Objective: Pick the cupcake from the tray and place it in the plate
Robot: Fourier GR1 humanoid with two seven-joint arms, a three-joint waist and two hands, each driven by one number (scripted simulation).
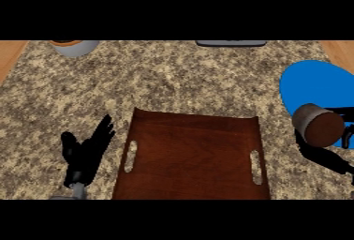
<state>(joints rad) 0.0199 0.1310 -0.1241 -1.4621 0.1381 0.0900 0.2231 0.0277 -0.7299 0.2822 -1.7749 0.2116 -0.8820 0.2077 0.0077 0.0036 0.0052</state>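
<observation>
1. Right hand [321,153], at the head view's right edge, curls round the brown cupcake [318,125] at the blue plate's [311,79] near rim, right of the wooden tray [194,154].
2. Left hand [86,152] rests, fingers spread, just beside the tray's left side.
3. Far edge: grey bowl [75,47], dark flat object [230,43].

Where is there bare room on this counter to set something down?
The widest bare counter lies between the tray, the grey bowl and the blue plate. The tray itself is bare too. Crowded: the plate's near edge, where the right hand holds the cupcake, and left of the tray, where the open left hand rests.
</observation>
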